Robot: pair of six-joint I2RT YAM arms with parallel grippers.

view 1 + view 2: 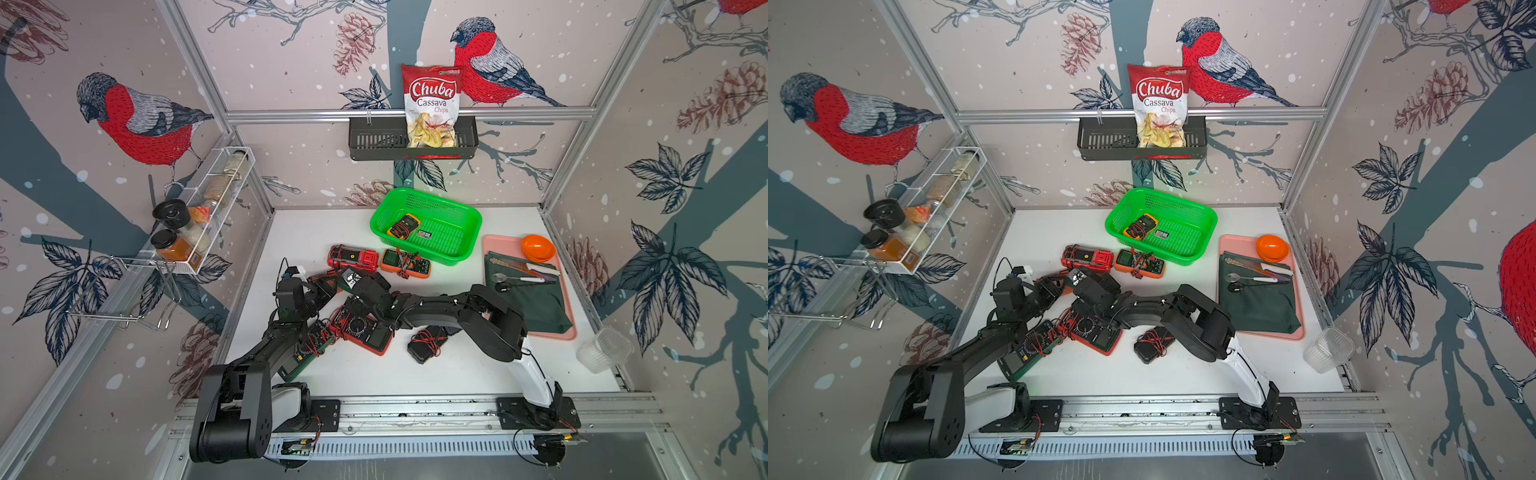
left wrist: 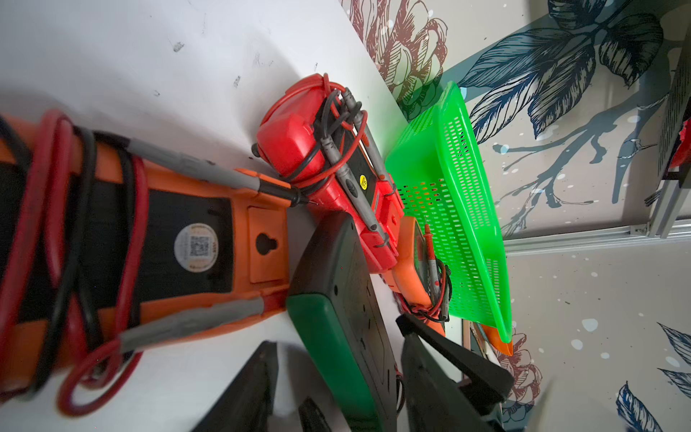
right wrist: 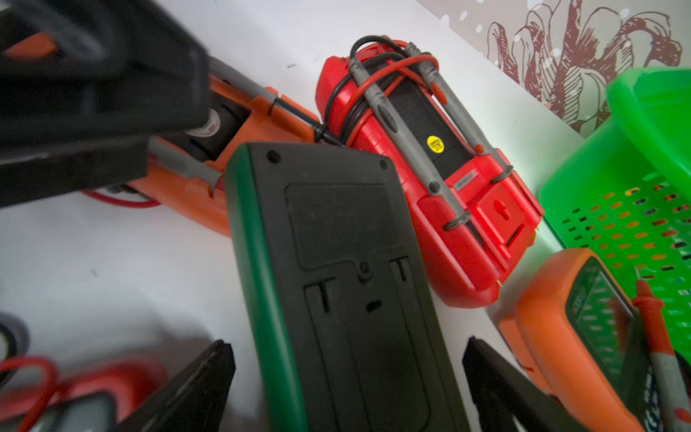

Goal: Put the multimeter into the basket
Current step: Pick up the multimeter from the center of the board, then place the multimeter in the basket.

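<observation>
Left fingers (image 2: 246,392) flank green multimeter (image 2: 336,336) closely; firm pinch or not, cannot tell
right fingers (image 3: 194,389) gape wide around same meter, holding nothing; meter lies mid table (image 1: 457,365), near-left of basket (image 1: 438,201); grasp step; next likely needs firm squeeze, lift clear, carry far-right over rim

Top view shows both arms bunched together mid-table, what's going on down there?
Both arms meet at the green-edged multimeter, lying back up beside the red multimeter. The fingers of the left gripper flank it closely, though a firm grip can't be confirmed. The right gripper straddles it, wide open. One yellow-edged multimeter already lies in the basket; several others lie on the table.
</observation>
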